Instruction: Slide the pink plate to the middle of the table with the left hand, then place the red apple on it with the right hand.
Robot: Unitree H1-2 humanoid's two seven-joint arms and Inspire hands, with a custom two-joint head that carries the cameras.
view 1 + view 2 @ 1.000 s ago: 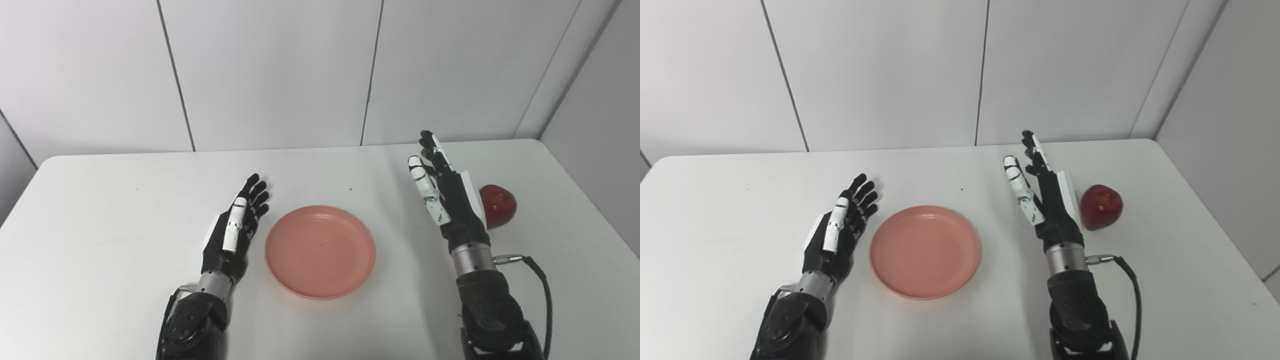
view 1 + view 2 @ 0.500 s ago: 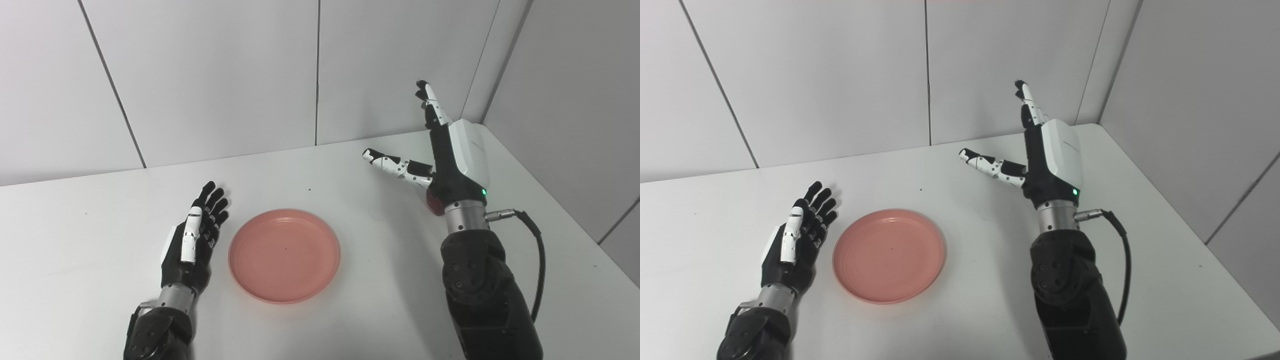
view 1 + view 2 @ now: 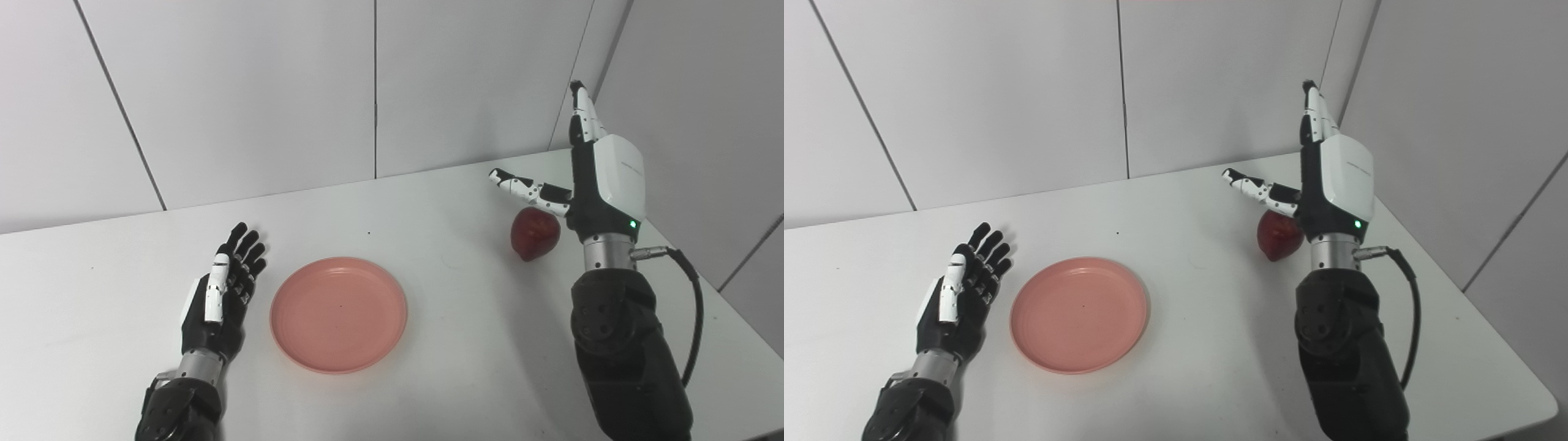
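Observation:
The pink plate (image 3: 339, 314) lies flat on the white table (image 3: 429, 380), left of centre in the picture. My left hand (image 3: 222, 291) rests open on the table just left of the plate, fingers straight, not touching it. The red apple (image 3: 535, 233) sits on the table at the far right. My right hand (image 3: 597, 177) is open and raised upright above the table, right beside the apple, with its thumb stretched out over the apple's top. It holds nothing. The apple also shows in the right eye view (image 3: 1277, 236), partly behind that hand.
The white wall panels stand behind the table and along its right side (image 3: 704, 122). The table's right edge (image 3: 1507, 343) runs close to my right arm. A black cable (image 3: 692, 318) loops from the right wrist.
The camera has turned to the right, so the whole picture shifted left. My right hand spread its thumb and moved right to the apple's side. The left hand and plate stayed put.

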